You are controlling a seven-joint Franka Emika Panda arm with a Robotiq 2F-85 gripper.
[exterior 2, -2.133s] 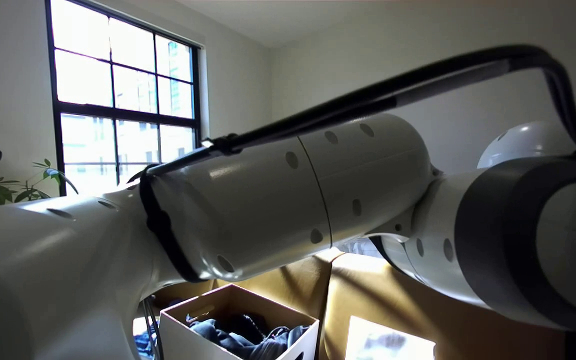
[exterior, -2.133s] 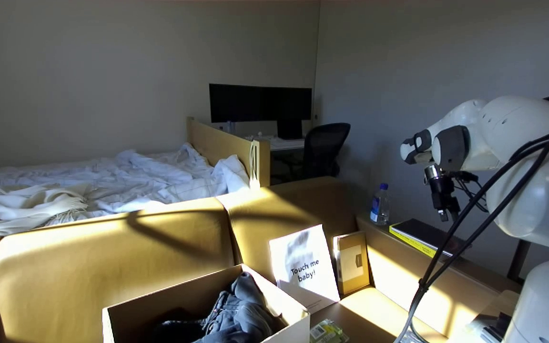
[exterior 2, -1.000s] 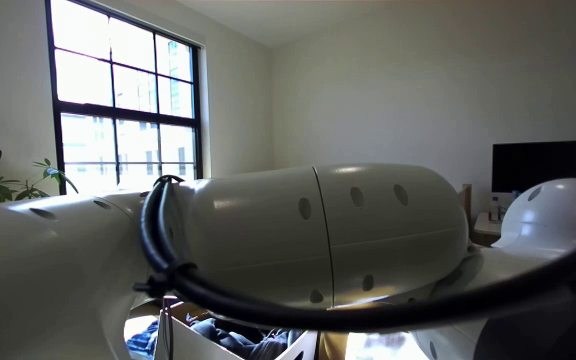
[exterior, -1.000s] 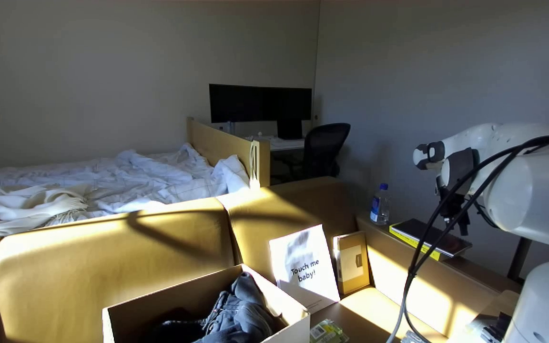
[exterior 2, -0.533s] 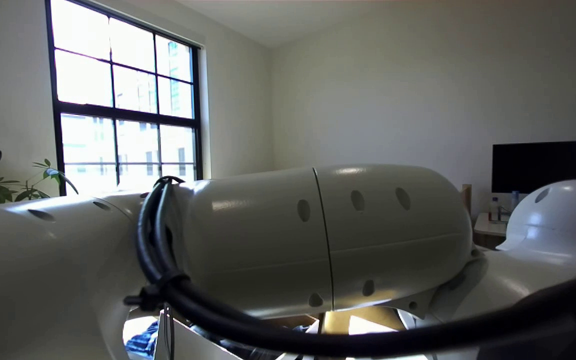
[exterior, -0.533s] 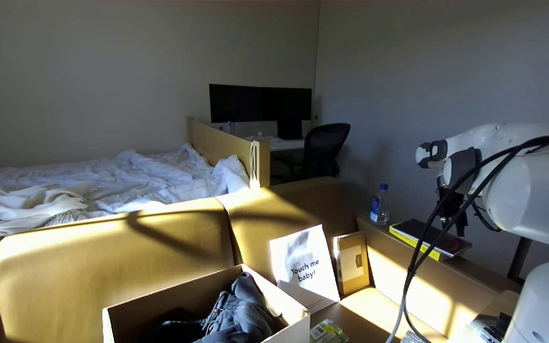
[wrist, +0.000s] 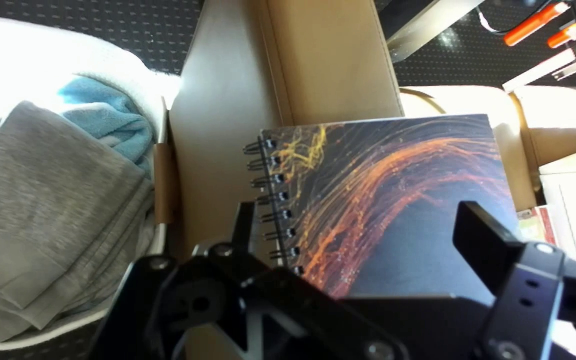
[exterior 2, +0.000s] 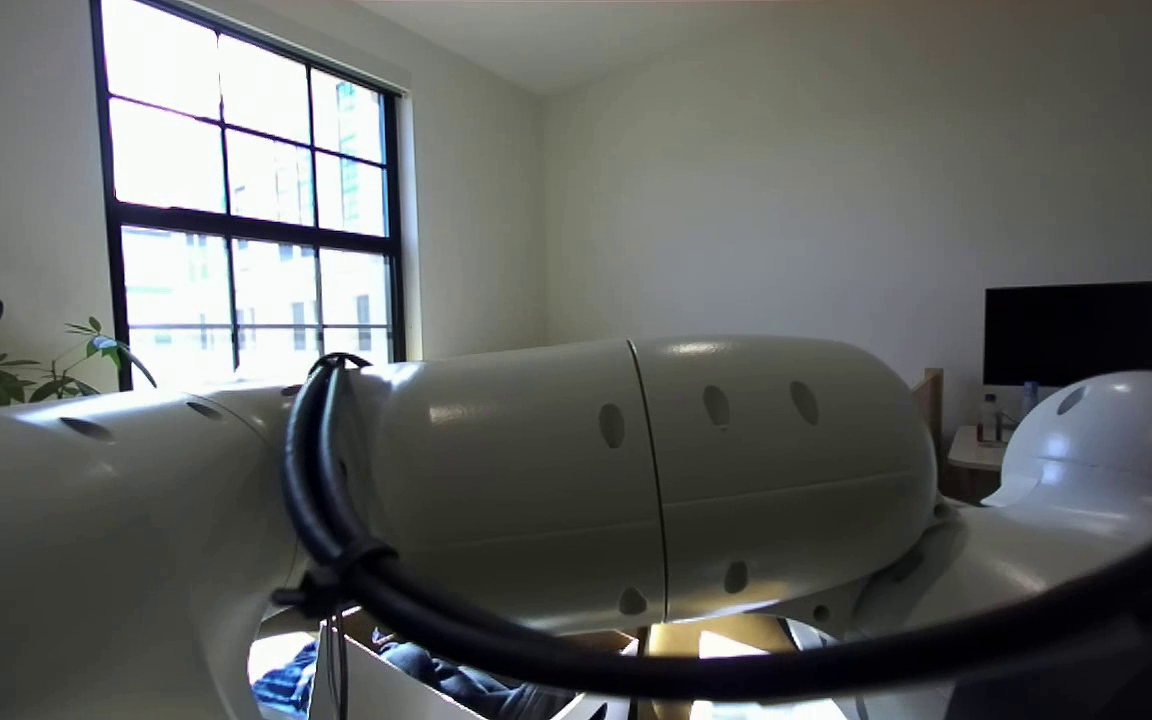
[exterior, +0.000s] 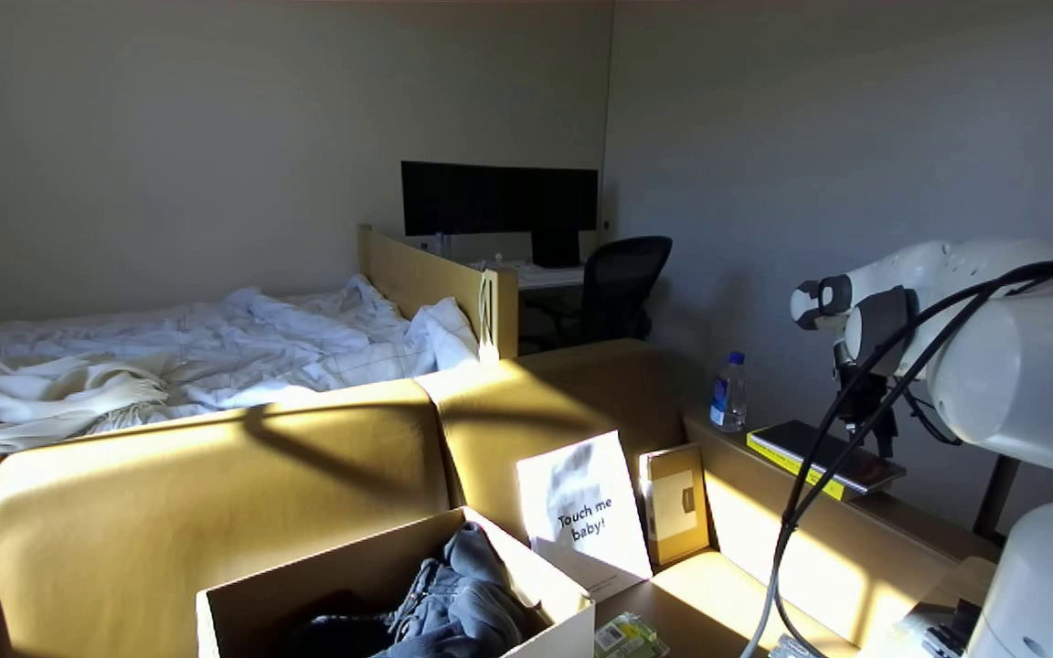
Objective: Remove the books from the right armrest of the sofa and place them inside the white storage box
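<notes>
On the sofa's (exterior: 216, 512) right armrest (exterior: 915, 525) lie the books (exterior: 792, 443), stacked flat. A dark spiral-bound notebook (wrist: 408, 200) with orange swirls tops the stack, over a book with a yellow edge (exterior: 778, 463). My gripper (wrist: 355, 220) is open above the notebook, nothing between its fingers. In the wrist view, one finger (wrist: 244, 225) is beside the spiral binding and the opposite finger (wrist: 483, 245) overlaps the cover; the height gap is unclear. The white storage box (exterior: 572, 631) stands on the seat with dark clothing (exterior: 462, 594) inside; the arm partly hides it in an exterior view (exterior 2: 386, 680).
A water bottle (exterior: 728, 393) stands on the armrest just behind the books. A "Touch me baby!" card (exterior: 581, 512) and a brown framed item (exterior: 675, 503) lean on the sofa back. Beside the armrest is a basket of grey clothes (wrist: 53, 210). Cables (exterior: 787, 525) hang from the arm.
The arm has lowered in the exterior view, bringing the gripper down over the near end of the books. It barely moved in the last second. The books stay put.
</notes>
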